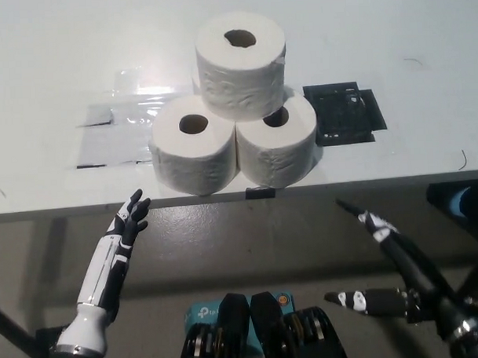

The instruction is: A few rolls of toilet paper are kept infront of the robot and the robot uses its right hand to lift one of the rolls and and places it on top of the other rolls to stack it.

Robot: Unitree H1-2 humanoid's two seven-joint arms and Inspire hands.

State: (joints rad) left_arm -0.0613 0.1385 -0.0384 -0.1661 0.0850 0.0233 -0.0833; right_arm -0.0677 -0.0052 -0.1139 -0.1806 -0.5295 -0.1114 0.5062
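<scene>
White toilet paper rolls [230,108] sit stacked on the table [47,76], one roll on top of the others. I see my right hand [387,268] and left hand [129,218] below the table edge, fingers spread, holding nothing.

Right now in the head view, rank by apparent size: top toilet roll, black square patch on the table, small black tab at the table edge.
1. Top toilet roll, though nearer the camera.
2. Black square patch.
3. Small black tab.
</scene>
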